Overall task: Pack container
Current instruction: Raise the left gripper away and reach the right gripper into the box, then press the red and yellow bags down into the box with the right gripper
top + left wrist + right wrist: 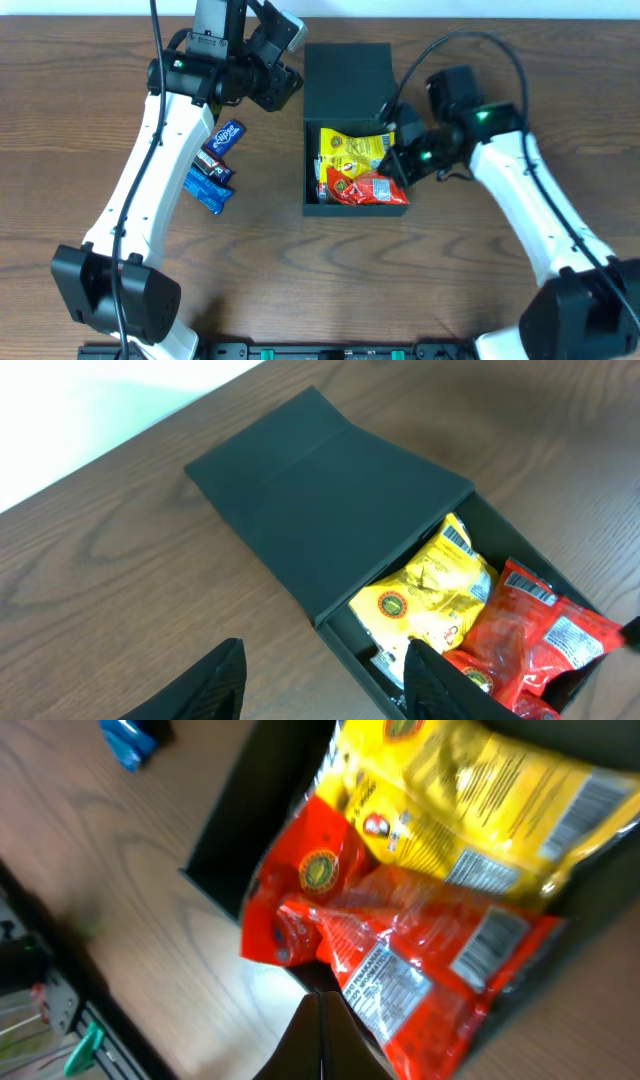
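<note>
Overhead: set high above the table (260, 260) and aimed straight down. The far edge is seen along the frame top and the near edge, with both arm bases, along the bottom. The whole scene is covered.

Left wrist: placed near the far edge and tilted obliquely down at the container (330, 510) from a middling range. The far edge is caught at upper left.

Right wrist: set very close and turned toward the left edge. The near edge is glimpsed at lower left. The picture is blurred.

Shared: the yellow packet (350, 150) and red packet (375, 188) are recorded in all three views. The blue packets (215, 190) are seen by overhead and right wrist only.
</note>
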You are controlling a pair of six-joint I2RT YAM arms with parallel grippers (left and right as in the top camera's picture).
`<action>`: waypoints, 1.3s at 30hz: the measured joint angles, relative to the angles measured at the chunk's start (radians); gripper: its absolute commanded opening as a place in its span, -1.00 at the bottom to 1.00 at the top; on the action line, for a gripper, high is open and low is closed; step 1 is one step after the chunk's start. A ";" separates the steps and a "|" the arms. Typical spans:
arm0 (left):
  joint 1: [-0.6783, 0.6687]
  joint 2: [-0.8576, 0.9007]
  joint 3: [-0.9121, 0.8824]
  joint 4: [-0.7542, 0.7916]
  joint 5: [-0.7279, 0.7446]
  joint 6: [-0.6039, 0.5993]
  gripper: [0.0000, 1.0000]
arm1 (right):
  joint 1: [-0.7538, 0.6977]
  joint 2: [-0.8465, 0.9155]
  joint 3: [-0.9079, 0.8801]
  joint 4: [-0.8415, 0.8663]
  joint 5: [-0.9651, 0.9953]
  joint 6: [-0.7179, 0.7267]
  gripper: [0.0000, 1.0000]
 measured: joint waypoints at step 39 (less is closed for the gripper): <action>0.001 0.000 0.000 0.000 0.002 0.000 0.09 | 0.050 -0.004 -0.009 0.039 0.128 0.060 -0.97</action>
